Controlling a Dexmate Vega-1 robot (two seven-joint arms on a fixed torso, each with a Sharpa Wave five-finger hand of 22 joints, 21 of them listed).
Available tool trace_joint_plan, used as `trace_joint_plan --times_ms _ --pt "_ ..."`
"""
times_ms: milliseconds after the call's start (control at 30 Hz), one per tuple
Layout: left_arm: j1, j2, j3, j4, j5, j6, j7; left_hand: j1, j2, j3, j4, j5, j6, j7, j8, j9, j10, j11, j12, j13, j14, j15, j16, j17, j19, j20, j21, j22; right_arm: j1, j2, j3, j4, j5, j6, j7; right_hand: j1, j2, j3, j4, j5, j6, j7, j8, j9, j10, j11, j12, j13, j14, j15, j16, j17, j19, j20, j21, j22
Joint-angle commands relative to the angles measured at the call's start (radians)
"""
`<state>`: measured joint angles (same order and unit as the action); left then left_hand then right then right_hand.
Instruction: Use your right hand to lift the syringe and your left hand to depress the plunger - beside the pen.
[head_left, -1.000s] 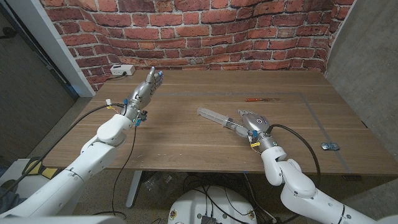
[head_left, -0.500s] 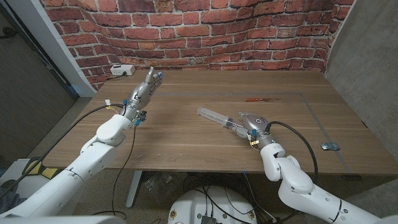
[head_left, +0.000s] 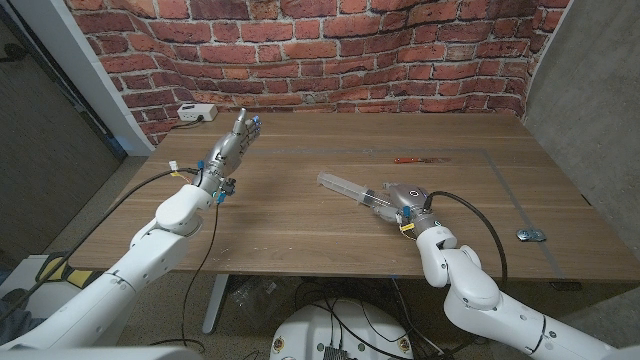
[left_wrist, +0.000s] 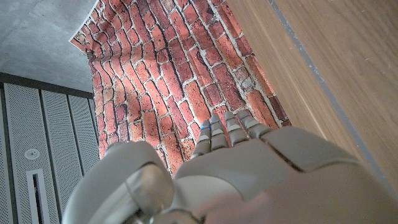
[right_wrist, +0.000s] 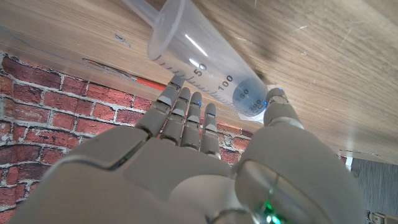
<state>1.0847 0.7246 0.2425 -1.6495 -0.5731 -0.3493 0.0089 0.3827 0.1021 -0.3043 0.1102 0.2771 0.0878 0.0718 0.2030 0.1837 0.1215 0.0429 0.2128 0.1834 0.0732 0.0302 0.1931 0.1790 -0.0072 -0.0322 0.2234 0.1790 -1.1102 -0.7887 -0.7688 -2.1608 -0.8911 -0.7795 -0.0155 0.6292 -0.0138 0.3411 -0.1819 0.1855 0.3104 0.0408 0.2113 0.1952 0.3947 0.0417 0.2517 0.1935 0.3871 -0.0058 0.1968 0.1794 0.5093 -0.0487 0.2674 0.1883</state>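
Lying on the counter (head_left: 300, 225) with its long axis slanting away leftward, the syringe (head_left: 352, 190) sits against the right hand (head_left: 402, 201), whose fingers (right_wrist: 186, 109) touch its barrel unclosed, while the open, empty left hand (head_left: 232, 146) waits well apart.

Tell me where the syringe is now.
In the head view, the syringe lies on the table right of centre, at the right robot hand, nearer than the pen.
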Motion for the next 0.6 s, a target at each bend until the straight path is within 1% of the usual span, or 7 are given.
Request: trace_joint_plan --times_ms 33,200,267,400,433,467,600 --pt "0.001 -0.006 0.006 0.013 -0.010 -0.001 -0.010 0.004 0.004 0.001 -0.005 -0.004 0.011 -0.003 0.002 0.002 0.012 0.002 0.005 0.005 0.010 0.002 0.006 0.003 0.003 -0.008 0.002 0.003 0.031 0.008 -0.021 -0.014 0.004 -0.054 0.100 0.021 -0.003 0.009 0.006 0.011 0.027 0.004 0.012 0.003 0.027 -0.004 0.011 0.003 0.025 -0.006 0.008 0.004 0.026 -0.009 0.011 0.004" --pt "0.003 -0.006 0.010 0.017 -0.016 0.003 -0.017 0.004 0.005 0.001 -0.005 -0.004 0.011 -0.004 0.002 0.002 0.014 0.003 0.005 0.005 0.012 0.003 0.006 0.003 0.002 -0.009 0.001 0.003 0.049 0.013 -0.027 -0.020 0.023 -0.085 0.140 0.031 -0.006 0.012 0.011 0.011 0.048 0.006 0.016 0.002 0.051 0.002 0.018 0.003 0.049 -0.006 0.012 0.005 0.049 -0.014 0.019 0.004" --pt "0.002 -0.007 0.010 0.020 -0.018 0.002 -0.019 0.004 0.005 0.001 -0.005 -0.004 0.012 -0.004 0.002 0.002 0.013 0.004 0.004 0.005 0.013 0.003 0.006 0.003 0.002 -0.009 0.001 0.003 0.060 0.010 -0.037 -0.021 0.022 -0.094 0.159 0.033 -0.007 0.013 0.014 0.012 0.056 0.008 0.017 0.002 0.059 0.001 0.020 0.003 0.060 -0.008 0.014 0.006 0.062 -0.017 0.023 0.004" --pt "0.000 -0.008 0.011 0.025 -0.019 -0.001 -0.021 0.004 0.005 0.001 -0.004 -0.005 0.013 -0.003 0.002 0.002 0.015 0.003 0.004 0.005 0.013 0.003 0.005 0.003 0.002 -0.009 0.000 0.003 0.077 0.007 -0.051 -0.024 0.024 -0.102 0.177 0.038 -0.006 0.014 0.016 0.012 0.066 0.006 0.019 0.002 0.069 -0.003 0.022 0.003 0.072 -0.013 0.015 0.006 0.073 -0.020 0.027 0.004" --pt "-0.001 -0.008 0.011 0.026 -0.020 -0.002 -0.023 0.004 0.005 0.001 -0.004 -0.005 0.014 -0.005 0.002 0.002 0.015 0.002 0.004 0.005 0.014 0.003 0.005 0.003 0.002 -0.009 0.000 0.003 0.080 0.008 -0.055 -0.024 0.022 -0.106 0.180 0.041 -0.006 0.016 0.016 0.012 0.071 0.005 0.020 0.002 0.075 -0.002 0.024 0.003 0.080 -0.012 0.017 0.006 0.076 -0.021 0.027 0.004" --pt "-0.001 -0.008 0.011 0.027 -0.021 -0.002 -0.024 0.004 0.005 0.001 -0.004 -0.005 0.014 -0.005 0.002 0.002 0.015 0.003 0.004 0.005 0.014 0.003 0.005 0.003 0.002 -0.009 -0.001 0.003 0.083 0.008 -0.058 -0.024 0.021 -0.107 0.180 0.045 -0.005 0.018 0.017 0.012 0.082 0.001 0.023 0.002 0.086 -0.002 0.027 0.003 0.093 -0.018 0.019 0.007 0.088 -0.025 0.031 0.004" --pt "-0.003 -0.007 0.011 0.028 -0.025 0.002 -0.026 0.005 0.005 0.001 -0.004 -0.005 0.013 -0.006 0.001 0.002 0.016 0.002 0.003 0.005 0.014 0.004 0.004 0.003 0.002 -0.009 -0.001 0.003 0.090 0.006 -0.061 -0.024 0.033 -0.102 0.174 0.064 -0.002 0.026 0.019 0.012 0.123 -0.009 0.031 0.002 0.125 -0.014 0.037 0.002 0.140 -0.035 0.025 0.007 0.124 -0.037 0.044 0.004"
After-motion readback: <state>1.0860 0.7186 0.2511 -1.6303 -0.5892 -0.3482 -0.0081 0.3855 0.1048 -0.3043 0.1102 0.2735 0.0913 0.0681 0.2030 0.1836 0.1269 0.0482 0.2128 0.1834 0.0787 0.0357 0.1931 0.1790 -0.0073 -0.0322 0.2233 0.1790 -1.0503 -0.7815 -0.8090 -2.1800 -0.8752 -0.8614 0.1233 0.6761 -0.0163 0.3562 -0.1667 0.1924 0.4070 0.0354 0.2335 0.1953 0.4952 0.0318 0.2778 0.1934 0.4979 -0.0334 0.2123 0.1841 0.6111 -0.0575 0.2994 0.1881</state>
